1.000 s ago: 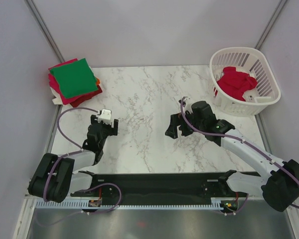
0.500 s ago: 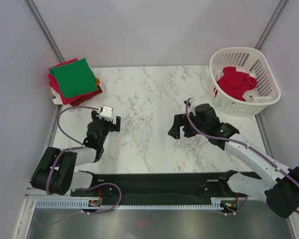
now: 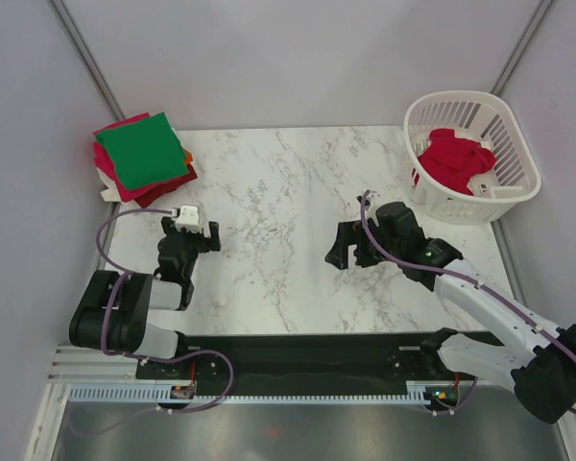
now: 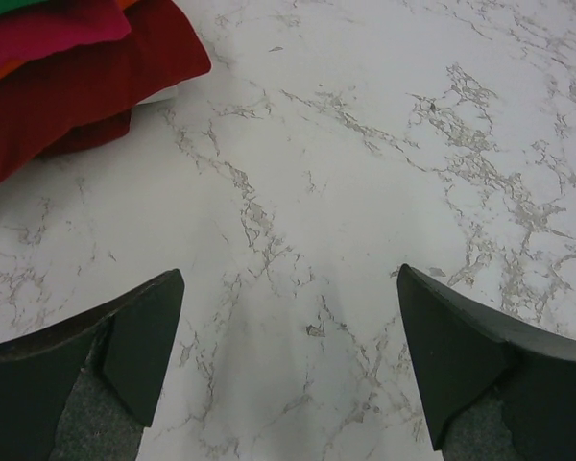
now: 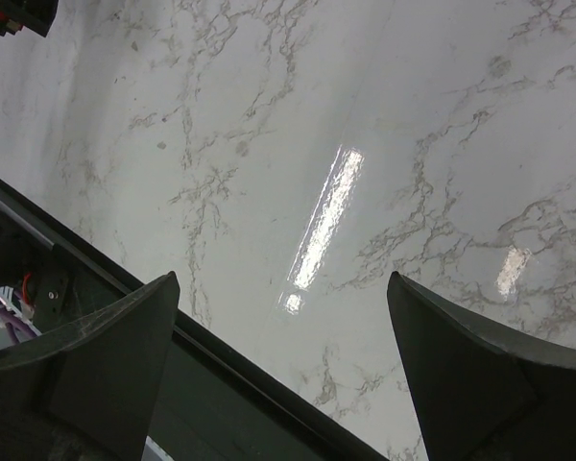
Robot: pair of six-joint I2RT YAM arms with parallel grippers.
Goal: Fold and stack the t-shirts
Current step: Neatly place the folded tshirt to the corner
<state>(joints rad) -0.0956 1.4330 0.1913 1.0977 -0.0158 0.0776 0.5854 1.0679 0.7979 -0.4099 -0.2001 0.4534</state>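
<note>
A stack of folded t-shirts [image 3: 144,158] lies at the table's back left corner, a bright green one on top with magenta-pink, orange and dark red layers under it. The left wrist view catches its dark red bottom edge [image 4: 77,86] at the upper left. Another red t-shirt [image 3: 453,161] lies crumpled in the white basket [image 3: 461,206]. My left gripper [image 3: 188,236] [image 4: 288,288] is open just in front of the stack, with only bare marble between its fingers. Mid-table, my right gripper [image 3: 344,248] [image 5: 283,288] is open and empty over the marble, left of the basket.
The marble tabletop [image 3: 288,182] stretches between the stack and the basket. A black base rail [image 3: 307,351] [image 5: 125,336] runs along the near edge. Grey walls close the table in at the back and on both sides.
My left arm has shifted slightly toward the back left, and its jaws have spread a little wider. The right gripper shifted slightly right and is still moving.
</note>
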